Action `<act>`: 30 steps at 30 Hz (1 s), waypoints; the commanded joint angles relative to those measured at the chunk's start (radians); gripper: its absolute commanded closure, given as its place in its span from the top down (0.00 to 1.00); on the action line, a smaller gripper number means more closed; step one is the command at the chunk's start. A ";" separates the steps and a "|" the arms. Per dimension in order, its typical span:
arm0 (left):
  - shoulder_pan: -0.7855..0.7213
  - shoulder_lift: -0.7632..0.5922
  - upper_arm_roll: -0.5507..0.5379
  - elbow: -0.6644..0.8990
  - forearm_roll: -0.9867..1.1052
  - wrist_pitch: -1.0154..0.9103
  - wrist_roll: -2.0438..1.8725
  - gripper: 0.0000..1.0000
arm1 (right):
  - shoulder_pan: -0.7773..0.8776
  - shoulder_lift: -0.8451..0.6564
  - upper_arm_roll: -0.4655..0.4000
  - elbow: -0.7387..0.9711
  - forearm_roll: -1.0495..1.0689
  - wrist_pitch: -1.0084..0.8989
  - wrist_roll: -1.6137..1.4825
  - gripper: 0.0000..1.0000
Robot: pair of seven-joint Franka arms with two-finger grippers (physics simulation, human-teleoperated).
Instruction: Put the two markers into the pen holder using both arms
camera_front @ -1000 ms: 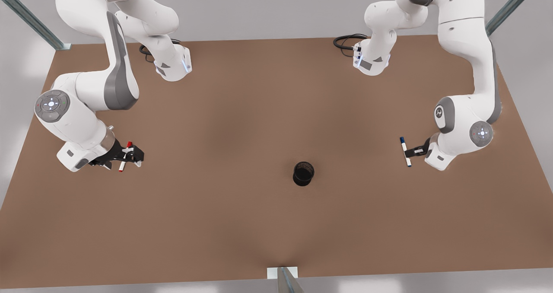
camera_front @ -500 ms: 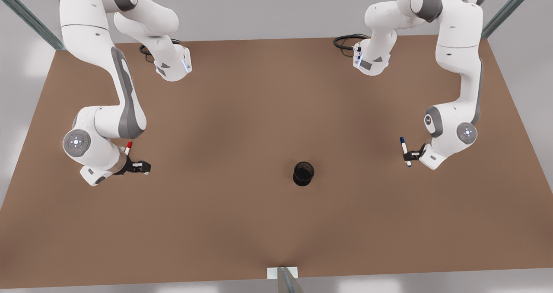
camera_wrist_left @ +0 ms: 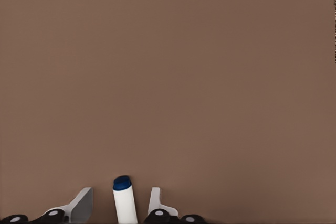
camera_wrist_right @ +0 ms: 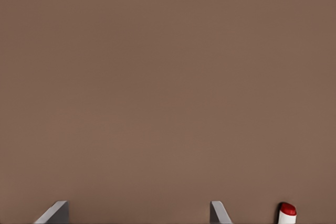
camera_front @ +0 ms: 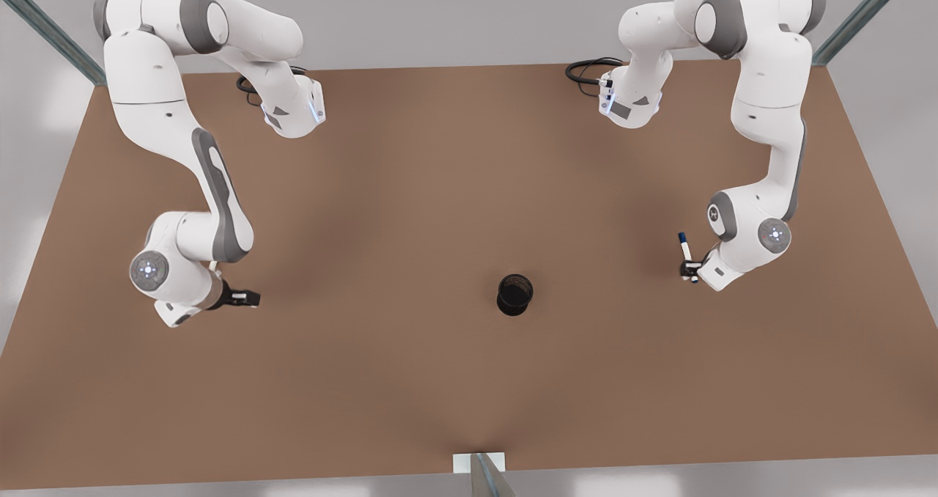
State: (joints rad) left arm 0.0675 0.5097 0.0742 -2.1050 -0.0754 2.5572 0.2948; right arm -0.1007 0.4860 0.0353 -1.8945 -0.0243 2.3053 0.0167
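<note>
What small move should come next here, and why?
Probably close the left gripper on the blue marker: it sits between the open fingers, with gaps either side. The right gripper, also open, has the red marker outside its fingers.

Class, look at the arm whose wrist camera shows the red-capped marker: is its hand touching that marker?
Apart. In the right wrist view the red-capped marker lies outside the open right hand, with bare table between it and the nearer finger.

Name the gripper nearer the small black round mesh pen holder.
Left. The left gripper is to the front view's right of the pen holder; the right gripper, farther, opposite.
</note>
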 commanded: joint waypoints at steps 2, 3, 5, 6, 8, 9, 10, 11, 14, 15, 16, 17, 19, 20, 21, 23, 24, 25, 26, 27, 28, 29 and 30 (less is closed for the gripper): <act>0.000 0.000 -0.001 0.000 0.000 0.012 0.107 0.52 | -0.005 0.049 0.000 0.025 0.001 0.074 -0.015 1.00; 0.000 0.000 -0.001 0.000 0.000 0.012 0.107 0.49 | -0.013 0.071 0.000 0.038 0.001 0.088 -0.015 1.00; 0.000 0.001 -0.001 0.000 0.000 0.012 0.107 0.47 | -0.016 0.083 0.000 0.043 0.001 0.089 -0.017 1.00; 0.000 0.001 -0.001 0.000 0.000 0.012 0.107 0.46 | -0.028 0.083 0.000 0.038 0.001 0.089 -0.030 1.00; 0.002 0.001 -0.001 0.000 0.000 0.012 0.107 0.45 | -0.074 0.077 0.015 0.023 0.001 0.088 -0.064 1.00; 0.002 0.001 -0.001 0.000 0.000 0.012 0.107 0.44 | -0.134 0.077 0.061 0.012 0.001 0.088 -0.076 1.00; 0.002 0.001 -0.001 0.000 0.000 0.012 0.107 0.44 | -0.180 0.078 0.086 0.005 0.001 0.089 -0.101 1.00; 0.002 0.006 -0.001 0.002 0.000 0.012 0.107 0.44 | -0.183 0.078 0.086 0.002 0.001 0.089 -0.104 1.00; 0.002 0.007 -0.001 0.003 0.000 0.012 0.107 0.36 | -0.220 0.080 0.086 -0.017 0.001 0.097 -0.135 1.00; 0.002 0.007 -0.001 0.003 -0.001 0.012 0.106 0.32 | -0.231 0.078 0.086 -0.018 0.001 0.105 -0.149 1.00; 0.002 0.007 -0.001 0.003 -0.007 0.011 0.106 0.30 | -0.234 0.078 0.086 -0.018 0.001 0.105 -0.156 1.00; 0.000 0.007 -0.001 0.003 -0.015 0.011 0.102 0.26 | -0.234 0.077 0.087 -0.018 0.001 0.103 -0.159 1.00; -0.002 0.006 -0.001 0.007 -0.032 0.008 0.098 0.21 | -0.248 0.077 0.086 -0.018 0.001 0.103 -0.182 1.00; -0.005 0.000 -0.001 0.008 -0.050 0.005 0.096 0.21 | -0.248 0.078 0.087 -0.017 0.001 0.105 -0.182 1.00; -0.005 -0.013 -0.001 0.014 -0.050 -0.006 0.096 0.21 | -0.249 0.082 0.086 -0.018 0.000 0.105 -0.182 1.00; -0.006 -0.049 -0.001 0.063 -0.050 -0.117 0.092 0.21 | -0.263 0.083 0.087 -0.029 0.000 0.108 -0.184 1.00; -0.037 -0.083 -0.004 0.094 -0.050 -0.178 0.027 0.21 | -0.280 0.082 0.087 -0.035 0.000 0.109 -0.204 1.00; -0.087 -0.108 -0.004 0.149 -0.050 -0.264 -0.057 0.21 | -0.294 0.082 0.087 -0.035 0.000 0.109 -0.222 1.00; -0.155 -0.117 -0.005 0.263 -0.052 -0.408 -0.180 0.21 | -0.312 0.078 0.089 -0.037 0.000 0.109 -0.248 1.00; -0.236 -0.114 -0.004 0.355 -0.052 -0.503 -0.330 0.21 | -0.327 0.074 0.100 -0.043 0.000 0.108 -0.261 1.00; -0.313 -0.112 -0.004 0.431 -0.050 -0.580 -0.469 0.21 | -0.333 0.074 0.103 -0.044 0.000 0.108 -0.268 1.00; -0.359 -0.109 -0.004 0.485 -0.052 -0.635 -0.552 0.21 | -0.333 0.074 0.103 -0.048 0.000 0.106 -0.271 0.97; -0.399 -0.109 -0.004 0.539 -0.067 -0.675 -0.630 0.21 | -0.340 0.071 0.103 -0.051 0.000 0.103 -0.290 0.90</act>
State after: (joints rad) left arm -0.3021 0.4011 0.0704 -1.6001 -0.1176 2.1747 0.1934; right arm -0.4356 0.5570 0.1377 -1.9483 -0.0263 2.4103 -0.1252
